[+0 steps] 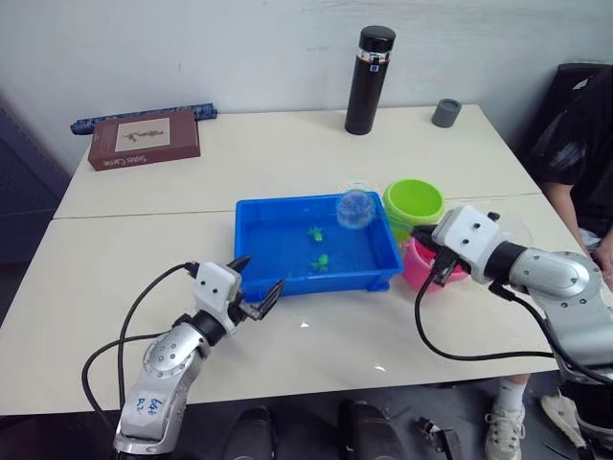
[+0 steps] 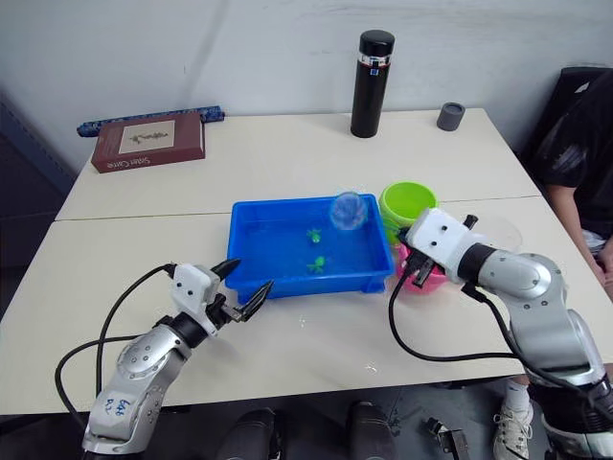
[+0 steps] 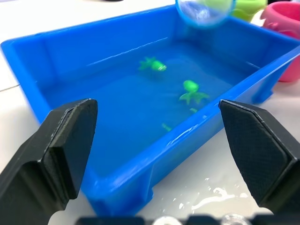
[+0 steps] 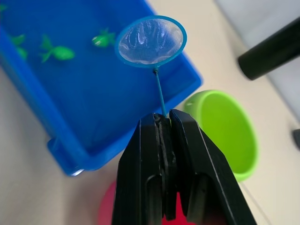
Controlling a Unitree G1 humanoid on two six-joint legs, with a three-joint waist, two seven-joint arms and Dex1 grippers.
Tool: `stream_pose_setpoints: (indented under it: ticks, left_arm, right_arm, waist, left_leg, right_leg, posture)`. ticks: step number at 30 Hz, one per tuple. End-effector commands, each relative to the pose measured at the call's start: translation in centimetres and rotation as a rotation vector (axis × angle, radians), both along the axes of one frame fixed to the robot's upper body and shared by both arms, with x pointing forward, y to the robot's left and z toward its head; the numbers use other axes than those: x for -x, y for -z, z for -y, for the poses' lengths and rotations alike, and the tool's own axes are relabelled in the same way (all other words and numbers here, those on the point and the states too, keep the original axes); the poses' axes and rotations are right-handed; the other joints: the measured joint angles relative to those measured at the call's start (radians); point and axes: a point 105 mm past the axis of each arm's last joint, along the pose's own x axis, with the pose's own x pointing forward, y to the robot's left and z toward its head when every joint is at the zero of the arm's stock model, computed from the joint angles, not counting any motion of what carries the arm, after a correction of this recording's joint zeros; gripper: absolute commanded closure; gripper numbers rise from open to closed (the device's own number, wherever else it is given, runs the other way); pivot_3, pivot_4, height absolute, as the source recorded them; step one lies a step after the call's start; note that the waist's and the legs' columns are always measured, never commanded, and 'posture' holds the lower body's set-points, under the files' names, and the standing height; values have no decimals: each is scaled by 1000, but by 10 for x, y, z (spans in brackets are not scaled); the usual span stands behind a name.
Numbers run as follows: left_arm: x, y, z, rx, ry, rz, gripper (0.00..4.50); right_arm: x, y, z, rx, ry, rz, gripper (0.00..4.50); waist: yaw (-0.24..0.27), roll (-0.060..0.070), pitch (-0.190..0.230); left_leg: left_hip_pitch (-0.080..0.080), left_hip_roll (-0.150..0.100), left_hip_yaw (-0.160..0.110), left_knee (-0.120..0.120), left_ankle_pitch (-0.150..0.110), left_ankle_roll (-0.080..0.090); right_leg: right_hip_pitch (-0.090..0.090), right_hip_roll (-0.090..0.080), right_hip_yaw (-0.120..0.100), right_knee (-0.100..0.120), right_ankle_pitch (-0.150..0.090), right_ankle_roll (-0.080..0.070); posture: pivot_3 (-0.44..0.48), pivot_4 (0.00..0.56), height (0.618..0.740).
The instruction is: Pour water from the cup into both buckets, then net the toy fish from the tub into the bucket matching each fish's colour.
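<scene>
Your left gripper (image 1: 257, 287) hovers nearest the camera, jaws spread wide and empty, just in front of the tub's (image 1: 287, 280) near left corner well above the tabletop (image 1: 144, 259). Two green toy fish (image 1: 320, 261) float in the tub's water. Your net (image 4: 150, 41) hangs above the tub's far right corner, its thin handle pinched between the pressed-together jaws of your right gripper (image 4: 162, 123). Beside the tub's right end stand the lime green bucket (image 1: 414, 204) and, under the gripper, the pink bucket (image 1: 418, 267).
</scene>
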Motion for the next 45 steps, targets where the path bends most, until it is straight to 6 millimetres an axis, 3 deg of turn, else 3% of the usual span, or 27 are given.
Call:
stream_pose_setpoints:
  ticks: [1, 8, 17, 26, 36, 45]
  left_arm:
    - [5, -14, -3, 0, -29, 71, 44]
    - [9, -9, -6, 11, -57, 68, 44]
    - [10, -7, -6, 17, -63, 70, 44]
    - [10, -7, -3, 24, -53, 69, 44]
    - [10, -9, -1, 26, -53, 69, 44]
    - [10, -12, 2, 29, -49, 70, 44]
  right_arm:
    - [-6, -9, -3, -24, 0, -35, 4500]
    - [-16, -7, -4, 15, 4, -55, 4500]
    - [-7, 2, 7, 64, -21, -86, 4500]
    - [-5, 10, 4, 65, -37, -102, 4500]
    - [0, 20, -5, 54, -79, -150, 4500]
    - [3, 26, -31, 30, -164, -184, 4500]
  waist:
    - [-3, 0, 0]
    - [2, 0, 0]
    - [2, 0, 0]
    - [1, 0, 0]
    - [1, 0, 0]
    - [0, 0, 0]
  left_leg:
    - [0, 0, 0, 0, 0, 0]
    - [0, 0, 0, 0, 0, -1]
    - [-1, 0, 0, 0, -1, -1]
    - [-1, 0, 0, 0, -1, -1]
    - [-1, 0, 0, 0, -1, -1]
    - [-1, 0, 0, 0, -1, -1]
  right_leg:
    - [0, 0, 0, 0, 0, 0]
    - [0, -1, 0, 0, -1, -1]
    - [-1, -2, -2, -1, -1, -1]
    - [-1, -1, -2, -1, -1, -1]
    - [-1, -1, -2, -1, -1, -1]
    - [-1, -1, -2, -1, -1, -1]
  posture:
    - [0, 150, 740]
    - [0, 150, 740]
    - [0, 150, 740]
    - [0, 150, 740]
    - [0, 150, 740]
    - [0, 150, 740]
